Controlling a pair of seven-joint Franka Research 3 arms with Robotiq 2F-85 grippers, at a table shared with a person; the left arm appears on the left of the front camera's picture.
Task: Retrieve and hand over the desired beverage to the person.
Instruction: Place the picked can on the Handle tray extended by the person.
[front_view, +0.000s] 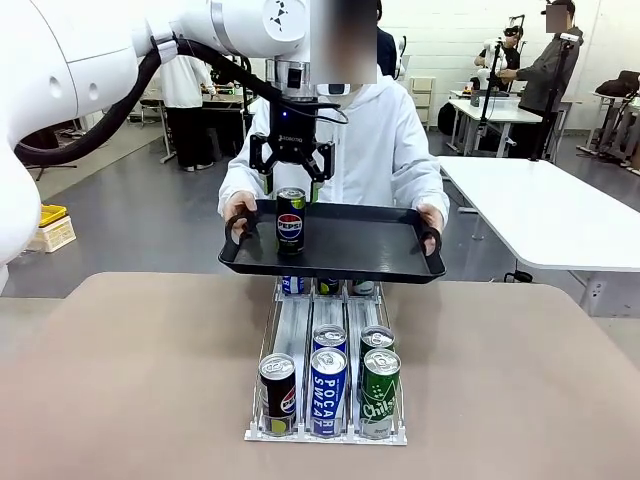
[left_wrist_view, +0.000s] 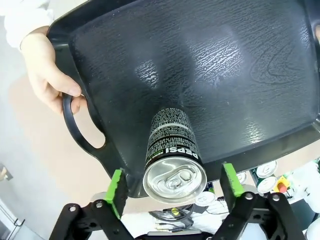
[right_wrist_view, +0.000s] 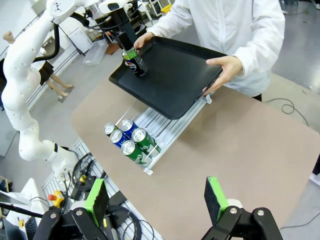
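Overhead, left gripper (front_view: 292, 180) points down, fingers wide astride the can (front_view: 291, 222) near the tray's (front_view: 370, 245) left rim; right gripper (right_wrist_view: 157, 200) gapes empty.

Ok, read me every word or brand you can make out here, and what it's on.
"PEPSI": black can on the tray.
"POCARI SWEAT": blue can, front of the middle lane of the rack.
"Chils", the rest turned away: green can, front right lane.
Too small to read: fine print on the black can, labels on the other cans.
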